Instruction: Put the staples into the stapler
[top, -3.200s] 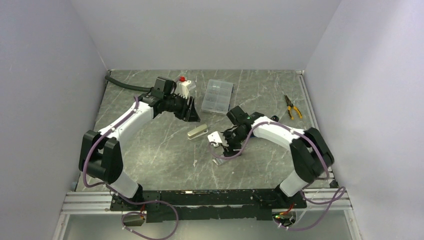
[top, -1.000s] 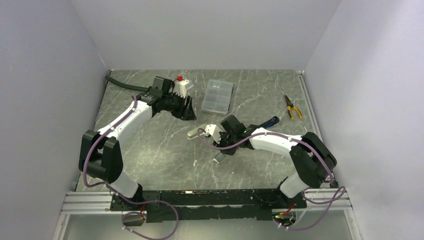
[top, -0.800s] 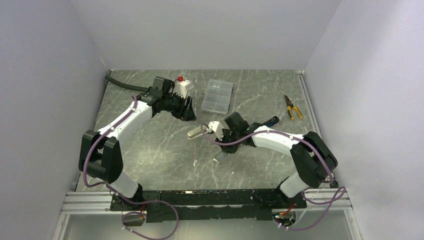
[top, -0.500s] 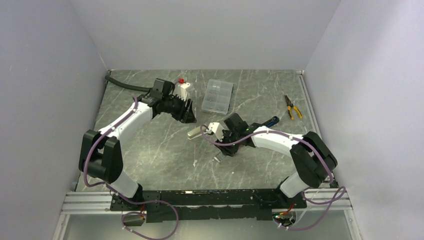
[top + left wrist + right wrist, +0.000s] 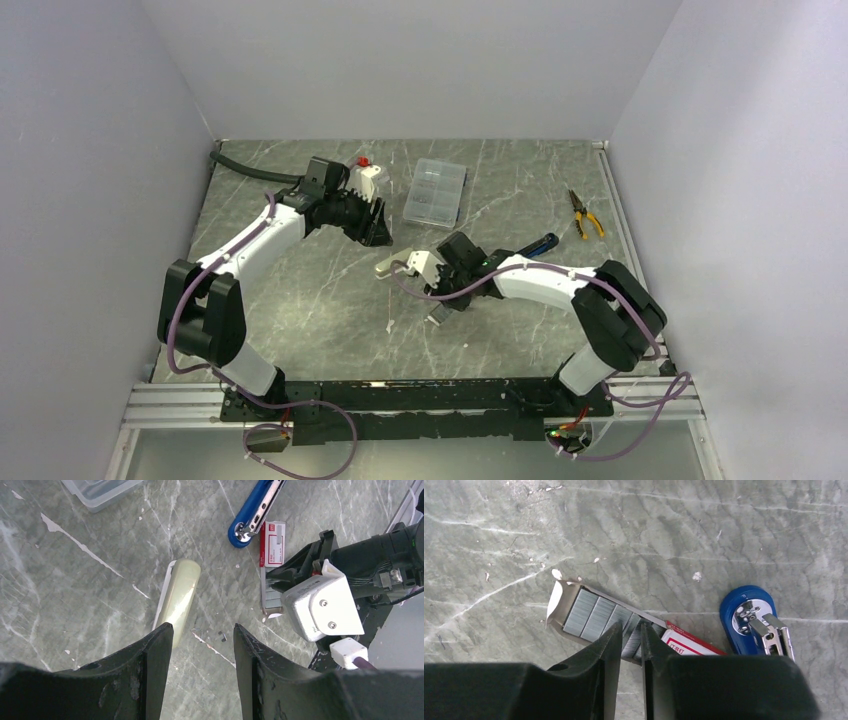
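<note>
**Step in hand: picking up the staples.**

1. The staples (image 5: 594, 612) lie as grey strips side by side in the tray (image 5: 556, 602), which stands drawn out of its box (image 5: 684, 644). The box covers one end of the tray.
2. The right gripper (image 5: 630, 630) is over the box end of the tray. Its jaws are nearly together, with only a narrow slot between them, and a strip shows in that slot. Whether the jaws are pinching that strip or only straddling it cannot be told.
3. The stapler (image 5: 744, 612) is blue and lies just beyond the box end of the tray. Its metal rail is exposed, so it is judged open and ready to load.
4. The left gripper (image 5: 202, 630) hangs well above the table to one side of the tray. Its jaws are spread and hold nothing.
5. A cream item (image 5: 180, 597) lies near the tray on that side, apart from it. It may be a second stapler; this cannot be confirmed.

**Next move (judgement).** Close squarely on one strip and lift it straight out of the tray. Do not drag the neighbouring strips or the tray itself. Then align the strip lengthwise with the stapler rail. Strips are brittle, so a skewed pinch may snap one.

**Markings.** The box has a white panel with small red print. The print is too small to read, and no other writing is visible.
</note>
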Controlling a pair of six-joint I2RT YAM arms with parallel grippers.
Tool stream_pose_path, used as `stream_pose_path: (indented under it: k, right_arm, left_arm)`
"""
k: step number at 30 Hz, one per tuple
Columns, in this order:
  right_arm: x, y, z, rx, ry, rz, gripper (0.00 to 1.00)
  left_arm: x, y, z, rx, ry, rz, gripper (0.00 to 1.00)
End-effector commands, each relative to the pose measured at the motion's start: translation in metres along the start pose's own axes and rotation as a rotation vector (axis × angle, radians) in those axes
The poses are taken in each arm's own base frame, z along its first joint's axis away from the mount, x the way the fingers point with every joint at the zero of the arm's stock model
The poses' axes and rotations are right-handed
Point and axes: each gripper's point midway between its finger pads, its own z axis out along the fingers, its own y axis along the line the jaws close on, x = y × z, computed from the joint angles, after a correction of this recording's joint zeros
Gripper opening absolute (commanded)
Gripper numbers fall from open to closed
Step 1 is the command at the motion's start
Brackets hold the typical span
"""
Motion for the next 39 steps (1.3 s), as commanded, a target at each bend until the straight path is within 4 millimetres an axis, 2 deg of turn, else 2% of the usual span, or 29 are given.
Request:
stream_pose_path:
  k: [1, 9, 17, 25, 32, 39]
  right_arm:
    - [0.021, 0.009, 0.015, -0.058, 0.078, 0.016, 0.21]
    - [-0.002, -0.011, 0.000, -0.083, -0.039, 0.114, 0.14]
    - [-0.028, -0.014, -0.025, -0.211, -0.231, 0.193, 0.11]
    - [-0.025, -0.018, -0.026, -0.222, -0.234, 0.218, 0.10]
    - [-0.013, -0.027, -0.026, -0.115, -0.174, 0.189, 0.23]
    - [-0.007, -0.016, -0.019, -0.064, -0.109, 0.124, 0.29]
  left_arm:
    - [-0.007, 0.000, 0.001, 0.018, -0.020, 0.033, 0.53]
    - [-0.005, -0.001, -0.001, 0.018, -0.021, 0.051, 0.53]
    - [0.001, -0.017, 0.000, 0.111, -0.030, 0.116, 0.53]
    - [0.001, -0.018, 0.001, 0.114, -0.027, 0.118, 0.53]
    - [0.002, -0.019, 0.002, 0.117, -0.024, 0.112, 0.53]
    - [0.000, -0.018, 0.002, 0.116, -0.022, 0.108, 0.53]
